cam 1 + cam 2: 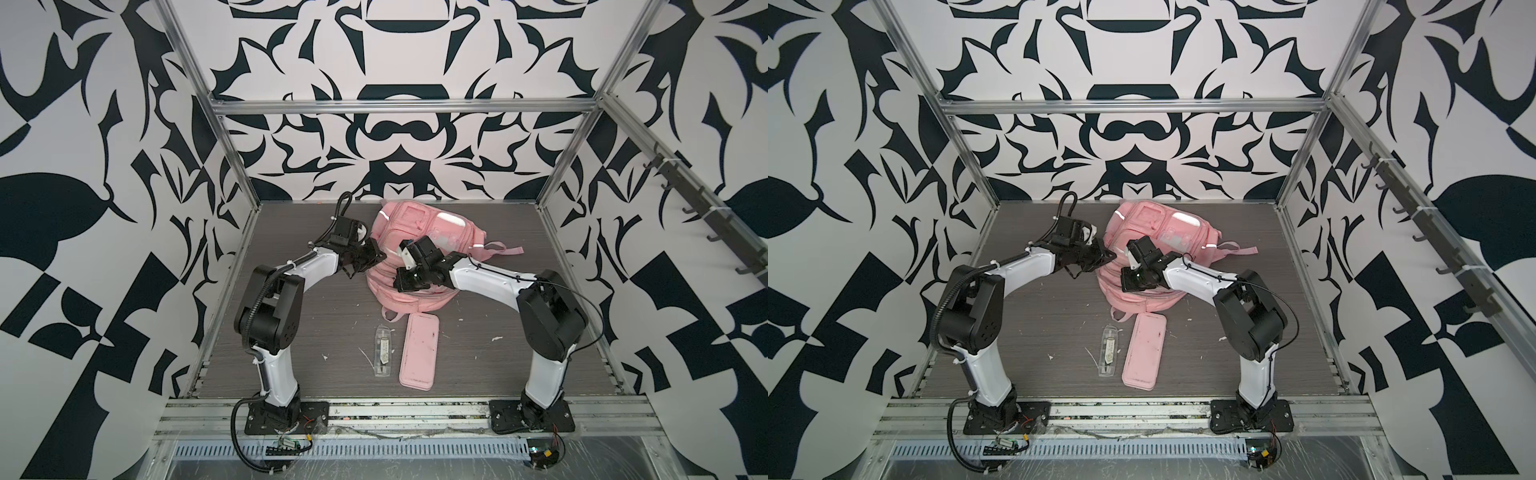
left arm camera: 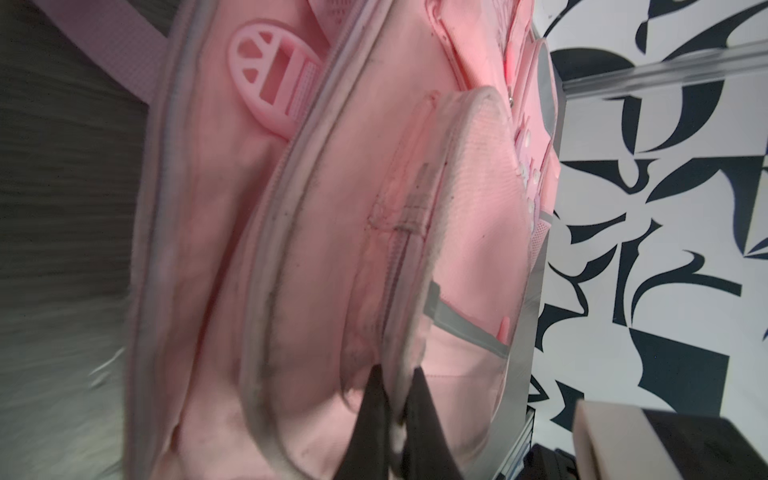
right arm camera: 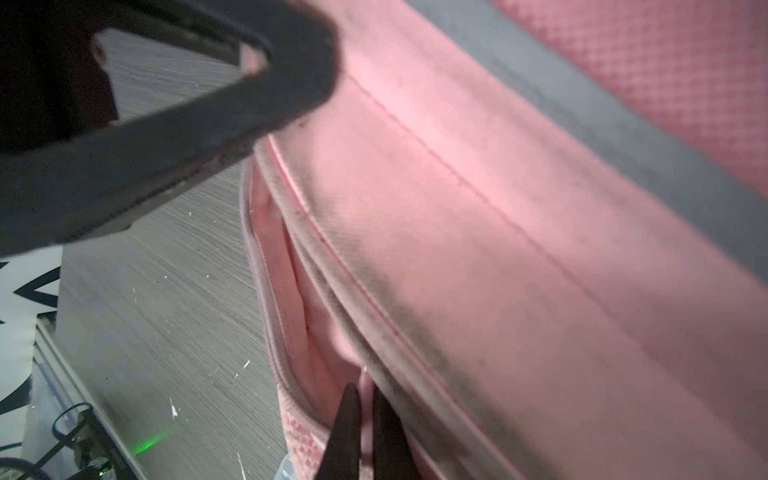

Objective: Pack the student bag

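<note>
Between the two pincers the student bag [image 1: 415, 224] is held, slumped on the bench [image 1: 307, 324]. The left pincer [image 2: 397, 374] is clenched on a grey piped pocket edge, the right pincer [image 3: 365, 388] on pink fabric at an open seam. Nearer the arm bases than both, a pencil case [image 1: 419, 351] and a clear packet [image 1: 383, 351] are seen.

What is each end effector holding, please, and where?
Both pinch the student bag: left end effector a piped edge, right end effector fabric at its opening.
</note>
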You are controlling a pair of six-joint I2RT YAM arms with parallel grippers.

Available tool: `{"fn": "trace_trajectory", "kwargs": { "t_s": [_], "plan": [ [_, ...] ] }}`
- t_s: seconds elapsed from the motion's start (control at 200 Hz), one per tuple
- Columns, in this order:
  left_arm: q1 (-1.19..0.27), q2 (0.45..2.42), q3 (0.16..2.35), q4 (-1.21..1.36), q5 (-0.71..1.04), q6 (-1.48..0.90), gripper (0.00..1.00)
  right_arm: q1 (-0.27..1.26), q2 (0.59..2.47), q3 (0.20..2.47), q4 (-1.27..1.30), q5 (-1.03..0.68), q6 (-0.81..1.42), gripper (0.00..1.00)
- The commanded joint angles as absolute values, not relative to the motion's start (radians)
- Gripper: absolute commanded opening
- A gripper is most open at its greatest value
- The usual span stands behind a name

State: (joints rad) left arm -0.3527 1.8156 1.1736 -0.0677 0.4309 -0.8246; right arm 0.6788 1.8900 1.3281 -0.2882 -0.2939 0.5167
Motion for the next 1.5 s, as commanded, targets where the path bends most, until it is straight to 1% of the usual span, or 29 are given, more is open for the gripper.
{"fn": "trace_trajectory", "kwargs": {
  "t_s": [0.0, 0.15, 0.29, 0.59, 0.765, 0.91, 1.16, 1.22, 1.325, 1.385, 1.43, 1.495],
  "plan": [
    [-0.309, 1.690, 1.047, 0.008, 0.333, -0.906, 0.00, 0.676, 1.901, 1.429, -0.280, -0.291, 0.497, 0.00],
    [-0.322, 1.566, 0.847, 0.124, 0.204, -1.007, 0.00, 0.676, 1.937, 1.486, -0.301, -0.308, 0.481, 0.00],
    [-0.367, 1.549, 0.784, 0.184, 0.160, -1.069, 0.00, 0.677, 1.939, 1.507, -0.324, -0.308, 0.454, 0.00],
    [-0.457, 1.687, 0.976, 0.191, 0.253, -1.071, 0.00, 0.676, 1.853, 1.460, -0.397, -0.248, 0.393, 0.00],
    [-0.485, 1.710, 1.024, 0.183, 0.250, -1.072, 0.00, 0.676, 1.804, 1.401, -0.396, -0.266, 0.401, 0.00],
    [-0.491, 1.709, 1.032, 0.184, 0.247, -1.076, 0.00, 0.682, 1.841, 1.409, -0.358, -0.305, 0.436, 0.00],
    [-0.493, 1.699, 1.057, 0.124, 0.254, -1.047, 0.00, 0.705, 1.946, 1.504, -0.334, -0.339, 0.475, 0.00],
    [-0.492, 1.698, 1.067, 0.097, 0.261, -1.029, 0.10, 0.706, 1.939, 1.502, -0.325, -0.331, 0.477, 0.00],
    [-0.485, 1.688, 1.094, 0.023, 0.265, -0.973, 0.41, 0.689, 1.907, 1.483, -0.339, -0.301, 0.458, 0.00],
    [-0.479, 1.685, 1.118, -0.022, 0.270, -0.936, 0.53, 0.665, 1.881, 1.462, -0.347, -0.300, 0.451, 0.00],
    [-0.471, 1.687, 1.140, -0.064, 0.277, -0.910, 0.58, 0.641, 1.857, 1.442, -0.354, -0.304, 0.446, 0.00],
    [-0.461, 1.692, 1.173, -0.118, 0.289, -0.878, 0.59, 0.609, 1.815, 1.407, -0.364, -0.310, 0.435, 0.00]
  ]
}}
